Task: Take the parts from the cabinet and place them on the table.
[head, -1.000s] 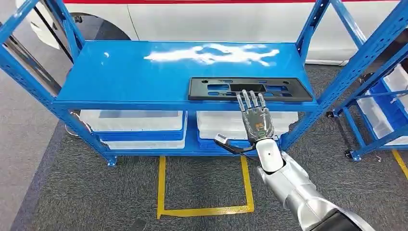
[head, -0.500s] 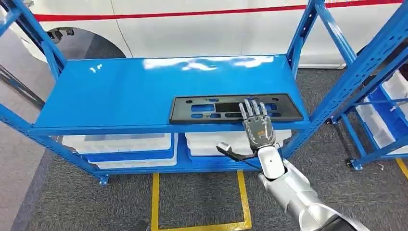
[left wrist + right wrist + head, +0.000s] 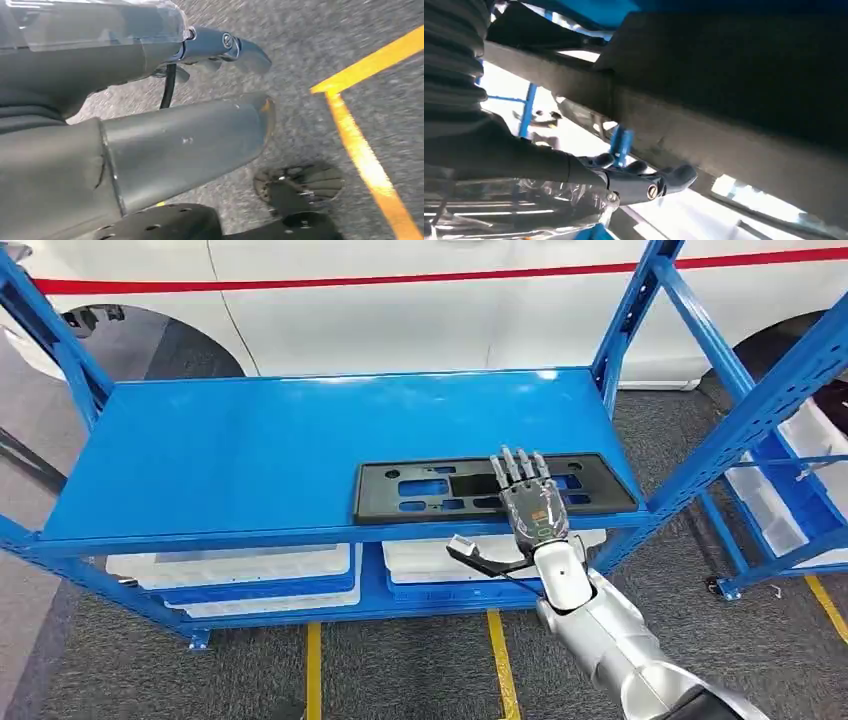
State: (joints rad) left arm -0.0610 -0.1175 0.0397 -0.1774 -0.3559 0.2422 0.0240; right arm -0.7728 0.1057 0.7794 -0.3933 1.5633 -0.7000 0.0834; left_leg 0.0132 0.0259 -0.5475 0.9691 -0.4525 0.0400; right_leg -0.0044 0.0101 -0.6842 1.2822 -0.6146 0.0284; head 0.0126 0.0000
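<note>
A long black plastic part [image 3: 440, 490] with cut-outs lies flat near the front right edge of the blue cabinet shelf [image 3: 250, 440]. My right hand [image 3: 530, 505] reaches over the shelf's front edge. Its straight fingers [image 3: 520, 468] lie above the part's right half, and the thumb [image 3: 470, 550] sticks out to the left, below the shelf edge. It grips nothing. In the right wrist view the fingers sit at the edge of the black part. My left hand [image 3: 165, 145] hangs over the grey floor and holds nothing.
White bins [image 3: 250, 570] stand on the lower shelf. Blue uprights [image 3: 625, 315] frame the cabinet, and a second blue rack [image 3: 790, 470] stands on the right. A white vehicle [image 3: 400, 310] is parked behind. Yellow tape [image 3: 500, 660] marks the carpet in front.
The whole picture shifted as the camera moved, and the shelf now sits lower in view. My right hand has pushed a little further over the black part's front edge.
</note>
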